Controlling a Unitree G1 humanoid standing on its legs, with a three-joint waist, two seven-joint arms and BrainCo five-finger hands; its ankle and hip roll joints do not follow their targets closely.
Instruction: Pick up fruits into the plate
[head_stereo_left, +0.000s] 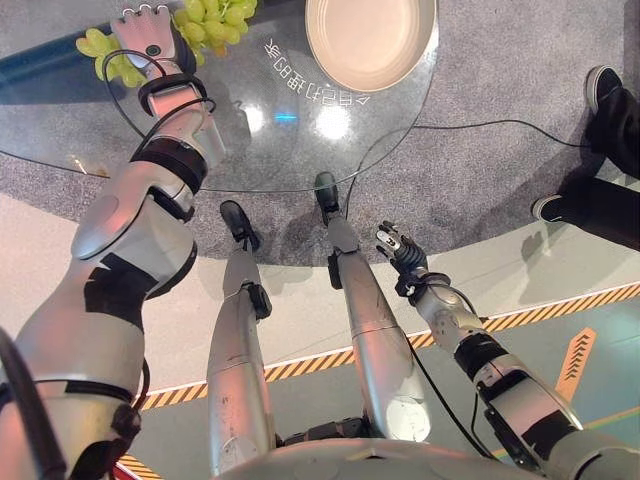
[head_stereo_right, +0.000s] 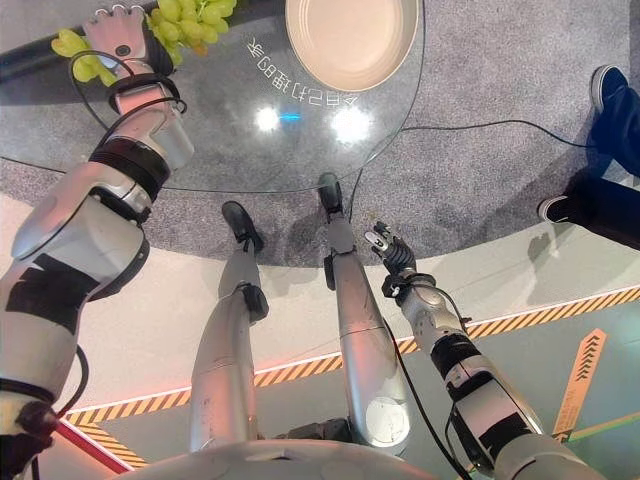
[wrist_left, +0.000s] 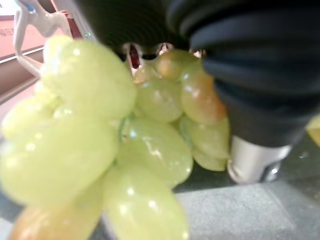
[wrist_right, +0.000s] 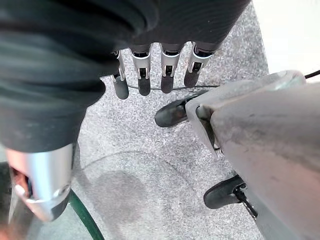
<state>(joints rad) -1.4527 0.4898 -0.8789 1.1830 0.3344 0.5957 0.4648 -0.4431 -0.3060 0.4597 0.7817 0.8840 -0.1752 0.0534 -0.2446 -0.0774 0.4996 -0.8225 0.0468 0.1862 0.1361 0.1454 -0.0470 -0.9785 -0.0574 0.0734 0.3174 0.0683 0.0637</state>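
L hand: reaches far over the glass table, back of hand up, laid on the grapes; fingers bend down out of sight beneath the hand, so can't tell if closed on the bunch or just resting.
L wrist view: grapes press right up against the dark ribbed cover, thumb tip beside them; finger curl hidden behind fruit.
R hand: hangs low beside the table, well apart from the fruit and the plate, holds nothing.
R fingers: straight, relaxed, in a row, pointing down at grey carpet.
Grapes: 1 green bunch on the table top at far L side, some berries tinged amber; part shows L of the hand, part R of it.
Plate: round, cream, nothing on it, sits on the table to the R of the grapes, apart from them.
Table: round glass top, 2 bright light reflections near its mid, white print on glass just below the plate.
Floor: grey carpet under the table, pale strip w/ yellow-black hazard tape nearer the robot.
Person: dark trousers and dark shoes at far R edge, standing off the table.
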